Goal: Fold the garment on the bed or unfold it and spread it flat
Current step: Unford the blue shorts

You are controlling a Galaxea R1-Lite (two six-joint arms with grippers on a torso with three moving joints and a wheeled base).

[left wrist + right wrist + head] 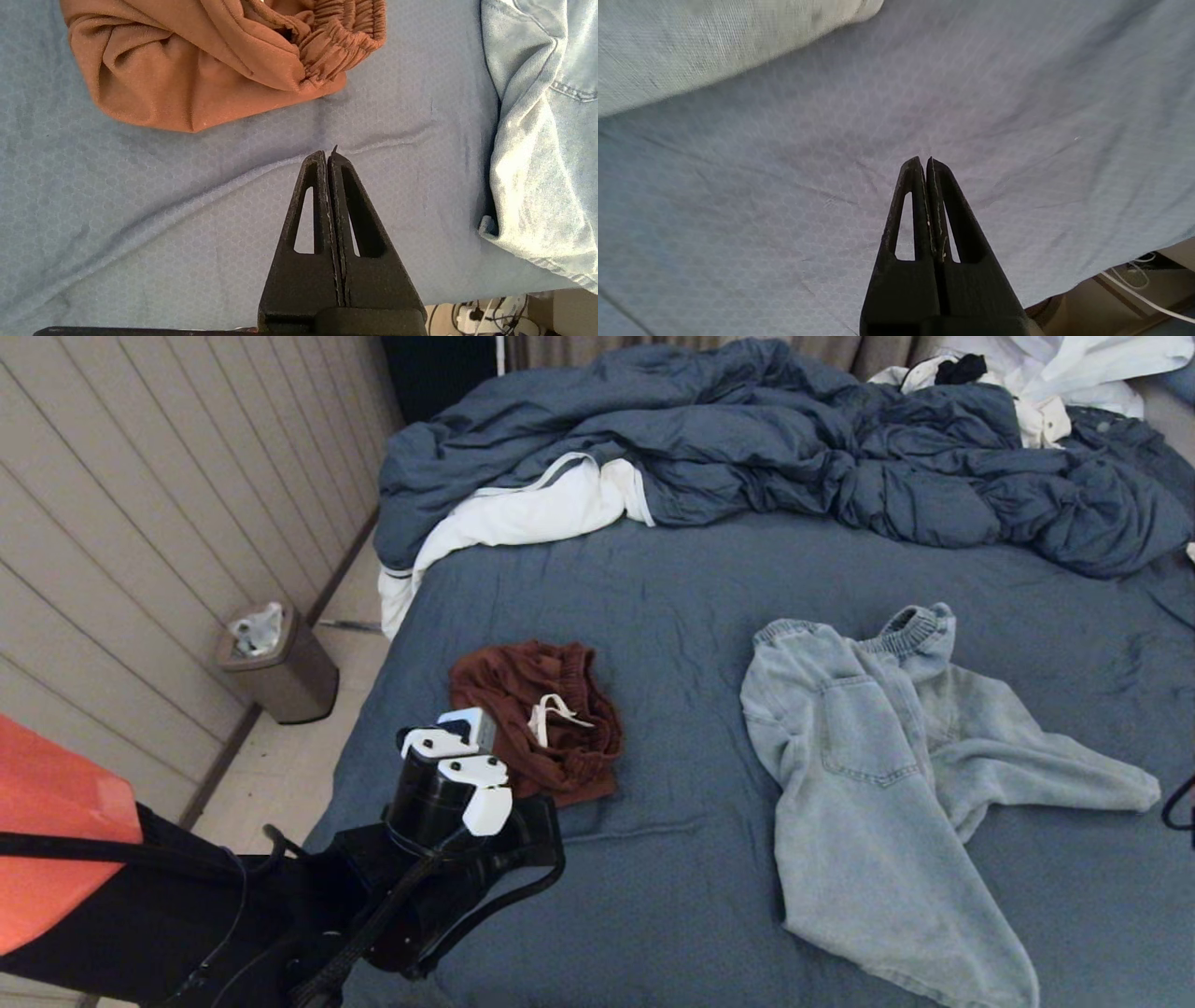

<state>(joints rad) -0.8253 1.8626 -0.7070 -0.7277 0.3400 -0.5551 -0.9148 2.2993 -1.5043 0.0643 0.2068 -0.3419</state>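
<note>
Bedroom, big bed with slate-blue fitted sheet (672,588), rumpled blue duvet (794,439) heaped at far end. Left gripper (328,156) pinched shut, empty, hovering over bare sheet; crumpled rust-brown drawstring shorts (187,65) just ahead of tips, pale-blue denim trousers (537,140) off to side. Right gripper (924,161) shut too, empty, denim leg just ahead. Looks like between grabs; next move probably needs jaws opening onto hem or waistband. Right arm mostly out of head view, trousers' lower hem cut off.

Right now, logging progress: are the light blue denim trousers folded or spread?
Spread, roughly: light blue denim trousers lie open, legs apart, still wrinkled.
</note>
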